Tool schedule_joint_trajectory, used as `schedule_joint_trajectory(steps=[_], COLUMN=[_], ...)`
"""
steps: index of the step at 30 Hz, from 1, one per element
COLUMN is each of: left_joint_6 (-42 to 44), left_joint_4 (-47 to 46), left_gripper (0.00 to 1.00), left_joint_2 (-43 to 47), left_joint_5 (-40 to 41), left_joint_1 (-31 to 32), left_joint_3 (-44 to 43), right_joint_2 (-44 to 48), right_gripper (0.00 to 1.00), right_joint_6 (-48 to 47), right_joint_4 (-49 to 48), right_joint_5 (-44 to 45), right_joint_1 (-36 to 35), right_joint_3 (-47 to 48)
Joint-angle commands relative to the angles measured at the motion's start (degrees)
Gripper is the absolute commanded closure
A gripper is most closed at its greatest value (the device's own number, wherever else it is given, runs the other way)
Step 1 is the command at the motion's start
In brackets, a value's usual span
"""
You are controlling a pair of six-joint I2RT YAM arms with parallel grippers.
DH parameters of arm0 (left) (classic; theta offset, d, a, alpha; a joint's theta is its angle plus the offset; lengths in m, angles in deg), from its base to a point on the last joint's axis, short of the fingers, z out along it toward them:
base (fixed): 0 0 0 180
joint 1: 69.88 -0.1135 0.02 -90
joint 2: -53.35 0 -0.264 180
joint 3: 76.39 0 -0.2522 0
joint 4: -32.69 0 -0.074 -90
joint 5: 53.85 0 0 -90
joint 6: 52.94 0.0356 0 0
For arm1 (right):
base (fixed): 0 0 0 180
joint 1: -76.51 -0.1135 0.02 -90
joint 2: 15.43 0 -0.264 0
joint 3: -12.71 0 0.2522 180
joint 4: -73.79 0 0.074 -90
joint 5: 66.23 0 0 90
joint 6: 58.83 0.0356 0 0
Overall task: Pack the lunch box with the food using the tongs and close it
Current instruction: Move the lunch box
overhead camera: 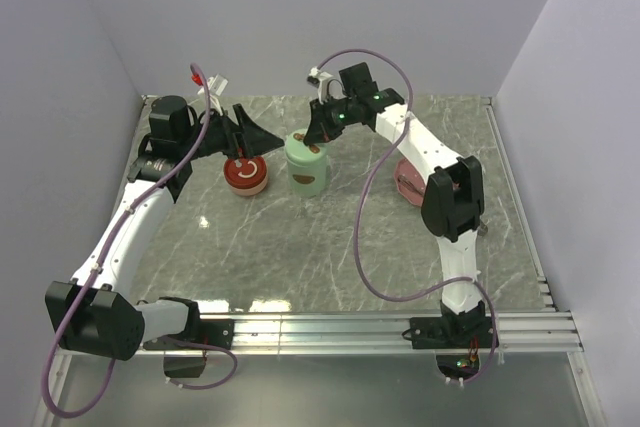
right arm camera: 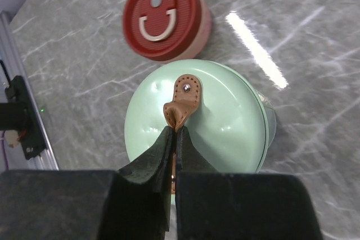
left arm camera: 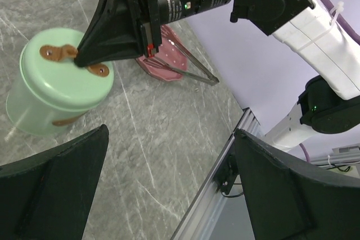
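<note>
- Fingers of the right pincer (right arm camera: pixel 175 134) are pressed together on the raised loop of the brown strap (right arm camera: pixel 184 95), which is riveted to the green lid (right arm camera: pixel 225 127) of the lunch box (left arm camera: pixel 39 111).
- The lunch box hangs just above the table near its far edge, about midway between the left and right edges, directly under this pincer.
- The lid sits on the lunch box, so what is inside cannot be seen.
- The left pincer (left arm camera: pixel 170 133) has its fingers wide apart and holds nothing. It hangs to the left of the lunch box, facing it.
- A round red box (right arm camera: pixel 163 18) stands on the table just beside the lunch box, on its left and not touching it. Its red top with a cream horseshoe mark is on, so the content is hidden.
- The tongs (left arm camera: pixel 209 77) lie across a pink plate (left arm camera: pixel 160 67), right of the lunch box and toward the right edge of the table. No pincer touches them.
- The plate is mostly hidden behind the right arm. I cannot tell if food lies on it.
</note>
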Motion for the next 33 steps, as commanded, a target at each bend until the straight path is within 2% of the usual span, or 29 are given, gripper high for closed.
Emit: schedule_joint_trajectory(steps=[1, 12, 14, 16, 18, 21, 25, 26, 29, 33], left_joint_6=[1.6, 9.1, 12.5, 15.2, 19.1, 23.2, 26.5, 27.8, 30.9, 36.4], left_joint_4=[0.5, 7.3, 10.3, 13.0, 16.3, 17.9, 19.3, 20.0, 23.5, 29.7], left_gripper=[0.01, 0.02, 0.06, 0.09, 0.17, 0.32, 0.55, 0.64, 0.78, 0.86], left_joint_2=[1.1, 3.2, 3.0, 2.5, 2.1, 2.6, 2.6, 1.8, -1.0, -6.1], left_joint_5=[0.5, -0.1, 0.4, 0.9, 1.6, 2.1, 2.5, 2.6, 3.5, 9.4], left_joint_1=[-0.6, -2.9, -3.0, -3.0, -3.0, -3.0, -3.0, -2.9, -2.9, 0.6], left_joint_3=[-1.7, -3.3, -3.9, -5.4, -6.5, -6.8, -8.2, -8.9, -12.6, -20.7], right_joint_2=[-2.4, -0.6, -0.5, 0.2, 1.5, 3.1, 5.3, 5.8, 7.1, 9.6], right_gripper=[1.00, 1.00, 0.94, 0.83, 0.72, 0.61, 0.57, 0.56, 0.53, 0.48], right_joint_6=[-0.4, 0.0, -0.2, -0.3, -0.1, 0.6, 1.0, 1.1, 1.5, 3.5], right_joint_4=[11.7, 11.0, 11.4, 11.5, 10.9, 10.2, 9.6, 9.4, 9.5, 8.3], right_joint_5=[0.5, 0.0, 0.6, 1.8, 2.5, 3.4, 4.1, 4.2, 5.2, 6.1], right_joint_1=[-3.3, -6.7, -6.6, -6.5, -6.4, -6.4, -6.2, -6.3, -5.9, -3.6], right_joint_3=[-5.2, -6.3, -4.8, -3.8, -2.8, -1.3, 0.8, 1.2, 3.4, 4.6])
